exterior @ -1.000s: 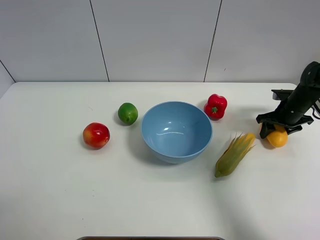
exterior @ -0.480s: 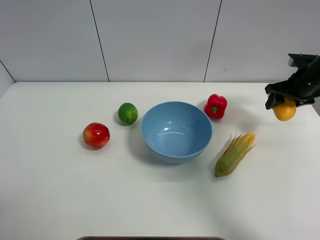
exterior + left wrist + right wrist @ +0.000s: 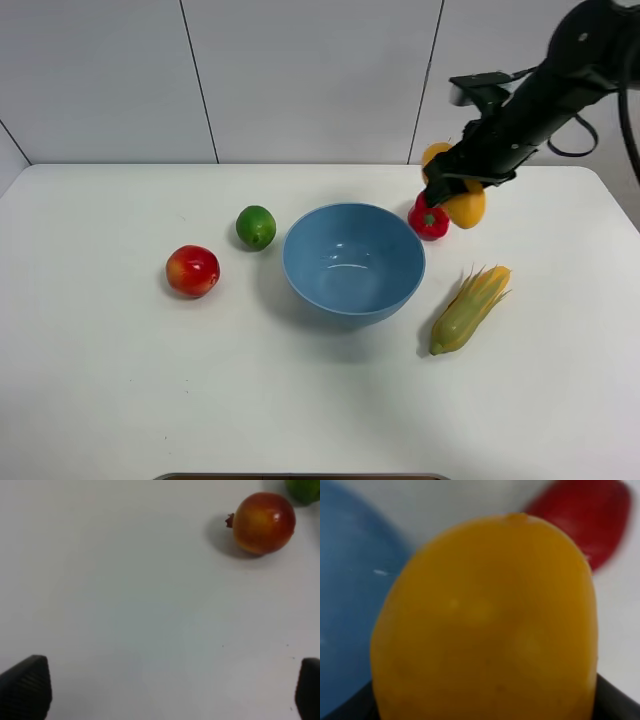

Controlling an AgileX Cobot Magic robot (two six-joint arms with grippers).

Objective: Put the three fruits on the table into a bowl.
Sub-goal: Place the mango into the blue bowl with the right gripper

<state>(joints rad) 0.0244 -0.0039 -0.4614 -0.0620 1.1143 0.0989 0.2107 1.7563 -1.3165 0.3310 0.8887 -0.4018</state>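
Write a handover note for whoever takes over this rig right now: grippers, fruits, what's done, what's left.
Right gripper shut on the mango, held in the air just right of the bowl, over the red pepper.
Left gripper open and empty, over bare table near the apple.
Apple and lime lie on the table left of the bowl; the bowl holds nothing.
Done: mango picked up. Left: release it into the bowl, then apple and lime. Leave pepper and corn alone.

wall (image 3: 310,80): pale grey panels | seams (image 3: 197,80): thin, dark, slanted | table (image 3: 300,400): white, rounded corners | light: even
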